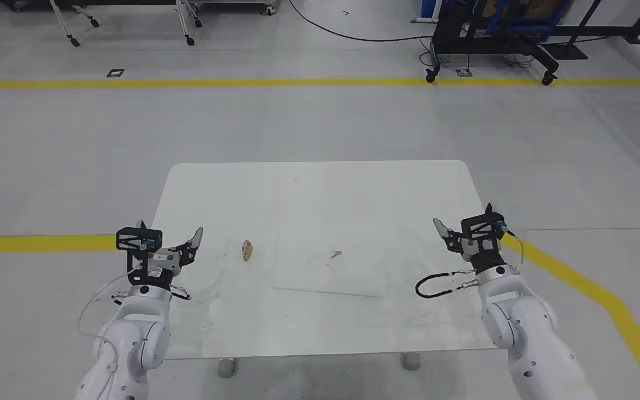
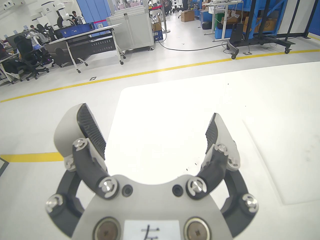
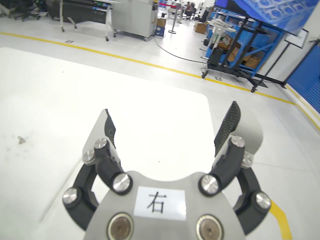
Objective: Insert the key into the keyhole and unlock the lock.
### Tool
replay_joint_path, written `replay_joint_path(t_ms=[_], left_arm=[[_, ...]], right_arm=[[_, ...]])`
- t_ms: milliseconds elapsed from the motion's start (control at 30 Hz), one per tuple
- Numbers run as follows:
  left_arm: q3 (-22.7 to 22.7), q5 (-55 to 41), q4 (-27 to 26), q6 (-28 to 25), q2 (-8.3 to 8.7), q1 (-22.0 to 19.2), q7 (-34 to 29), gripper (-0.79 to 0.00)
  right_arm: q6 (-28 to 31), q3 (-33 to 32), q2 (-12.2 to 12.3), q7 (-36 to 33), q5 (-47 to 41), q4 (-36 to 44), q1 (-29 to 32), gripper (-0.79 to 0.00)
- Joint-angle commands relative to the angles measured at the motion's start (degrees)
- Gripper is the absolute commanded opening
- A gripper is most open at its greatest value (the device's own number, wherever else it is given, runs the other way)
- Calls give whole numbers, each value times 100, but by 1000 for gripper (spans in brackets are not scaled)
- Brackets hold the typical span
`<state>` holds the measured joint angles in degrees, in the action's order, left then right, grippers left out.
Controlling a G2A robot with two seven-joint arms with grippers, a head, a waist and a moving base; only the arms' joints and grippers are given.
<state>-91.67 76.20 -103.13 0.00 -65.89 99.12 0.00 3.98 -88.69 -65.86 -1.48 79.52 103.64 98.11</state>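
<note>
You've got one yellowish lock (image 1: 247,250), one key (image 1: 336,254), one white table (image 1: 320,195), and two grippers, a left gripper (image 2: 150,116) and a right gripper (image 3: 170,108).

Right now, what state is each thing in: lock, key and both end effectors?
lock: lying on the table, no key in it; locked or not, too small to tell.
key: lying loose on the table, apart from the lock.
left end effector: open, empty.
right end effector: open, empty.
</note>
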Motion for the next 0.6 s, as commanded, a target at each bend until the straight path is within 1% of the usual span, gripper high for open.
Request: replay_joint_path(t_ms=[0, 100, 200, 267, 333, 400, 433, 467, 533, 567], left_arm=[[0, 0, 0, 0, 0, 0, 0, 0], [0, 0, 0, 0, 0, 0, 0, 0], [0, 0, 0, 0, 0, 0, 0, 0], [0, 0, 0, 0, 0, 0, 0, 0], [0, 0, 0, 0, 0, 0, 0, 0], [0, 0, 0, 0, 0, 0, 0, 0], [0, 0, 0, 0, 0, 0, 0, 0], [0, 0, 0, 0, 0, 0, 0, 0], [0, 0, 0, 0, 0, 0, 0, 0], [0, 0, 0, 0, 0, 0, 0, 0]], right_arm=[[173, 154, -5, -144, 115, 22, -94, 0], [797, 386, -4, -326, -14, 16, -272, 0], [1882, 704, 13, -663, -176, -215, -638, 0], [2469, 919, 13, -870, -306, -477, -951, 0], [2850, 1160, -1, -1074, -360, -742, -1274, 0], [3102, 1368, -26, -1173, -509, -999, -1562, 0], [3211, 1460, -37, -1238, -561, -1113, -1701, -43], [3322, 1554, -49, -1285, -643, -1223, -1820, -58], [3556, 1725, -70, -1421, -771, -1426, -2054, -120], [3667, 1818, -80, -1512, -800, -1527, -2165, -102]])
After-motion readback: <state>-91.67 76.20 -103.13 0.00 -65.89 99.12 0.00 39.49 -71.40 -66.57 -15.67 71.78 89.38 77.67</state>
